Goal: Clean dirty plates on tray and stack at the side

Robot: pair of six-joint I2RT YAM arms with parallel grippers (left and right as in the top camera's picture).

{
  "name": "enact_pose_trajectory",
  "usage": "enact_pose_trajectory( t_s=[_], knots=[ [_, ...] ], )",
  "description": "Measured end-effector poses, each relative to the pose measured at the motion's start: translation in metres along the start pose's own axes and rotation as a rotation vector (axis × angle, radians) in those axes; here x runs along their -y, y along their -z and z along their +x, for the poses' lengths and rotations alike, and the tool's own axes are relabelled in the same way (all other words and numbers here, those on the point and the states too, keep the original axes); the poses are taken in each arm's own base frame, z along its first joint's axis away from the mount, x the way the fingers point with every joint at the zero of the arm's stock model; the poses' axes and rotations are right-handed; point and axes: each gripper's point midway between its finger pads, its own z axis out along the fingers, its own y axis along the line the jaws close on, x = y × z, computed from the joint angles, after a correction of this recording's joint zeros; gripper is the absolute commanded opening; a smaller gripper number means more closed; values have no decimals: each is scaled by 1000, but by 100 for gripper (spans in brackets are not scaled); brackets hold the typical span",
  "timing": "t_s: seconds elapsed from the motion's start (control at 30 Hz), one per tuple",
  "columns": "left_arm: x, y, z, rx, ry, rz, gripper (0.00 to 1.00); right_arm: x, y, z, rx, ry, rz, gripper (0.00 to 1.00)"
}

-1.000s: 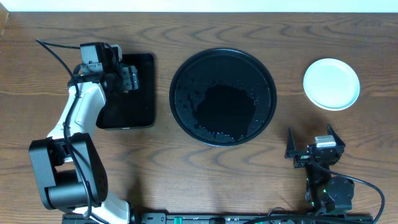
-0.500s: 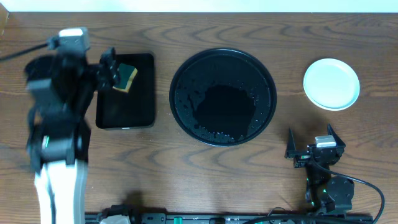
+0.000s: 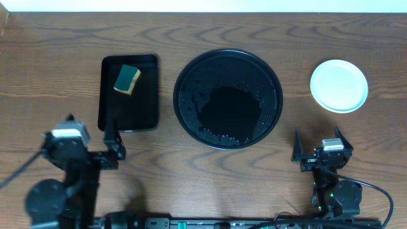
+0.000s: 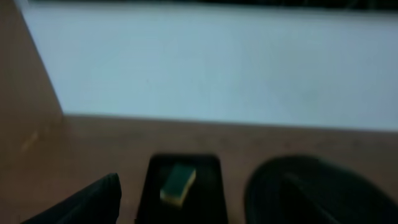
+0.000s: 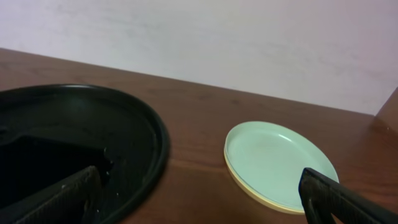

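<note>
**Three Views, One Shared Tray**

The overhead camera looks straight down from high above the counter (image 3: pixel 191 165), taking in its full width. The left wrist camera sits high at the near left, facing the far wall (image 4: pixel 217 62), blurred, over the rectangular tray (image 4: pixel 205 193). The right wrist camera sits low at the near right, facing likewise, close to the plates (image 5: pixel 280 165). All three show the round tray (image 3: pixel 184 83).

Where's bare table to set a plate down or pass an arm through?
Bare tabletop lies between the round tray and the plate stack, in front of the round tray, and left of the rectangular tray. Tightest: the gap between the two trays.
</note>
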Motion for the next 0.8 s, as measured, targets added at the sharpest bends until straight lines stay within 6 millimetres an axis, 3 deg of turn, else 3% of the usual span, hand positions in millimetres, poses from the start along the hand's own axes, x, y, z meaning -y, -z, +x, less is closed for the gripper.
enact_pose_trajectory(
  t_s=[0.1,0.23,0.67,0.8],
  knots=[
    [-3,-3,50,-59,6,-7,81,0,0,0,1,0,0,99],
    [-5,-8,83,-53,24,-10,81,0,0,0,1,0,1,99],
    [7,-26,69,383,25,76,81,0,0,0,1,0,0,99],
    [8,-31,83,410,24,85,81,0,0,0,1,0,0,99]
  ],
)
